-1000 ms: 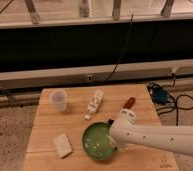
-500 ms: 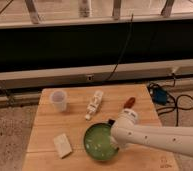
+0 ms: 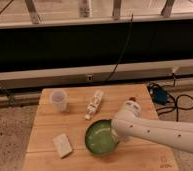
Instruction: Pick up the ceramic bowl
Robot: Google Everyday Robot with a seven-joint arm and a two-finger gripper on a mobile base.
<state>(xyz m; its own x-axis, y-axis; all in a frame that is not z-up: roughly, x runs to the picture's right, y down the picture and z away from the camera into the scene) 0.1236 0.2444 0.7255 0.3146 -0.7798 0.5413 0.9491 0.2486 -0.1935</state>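
At the lower middle of the frame the ceramic bowl [image 3: 100,137] is held just above the wooden worktop [image 3: 45,155]. The white arm reaches in from the lower right, and its gripper [image 3: 115,134] sits at the bowl's right rim. A pale block [image 3: 63,145] lies lower left. Farther back are a white bottle [image 3: 94,104] and a plastic cup [image 3: 58,99]. The bowl is likely rigid, glossy, slippery and breakable, so a firm pinch across the rim seems best.
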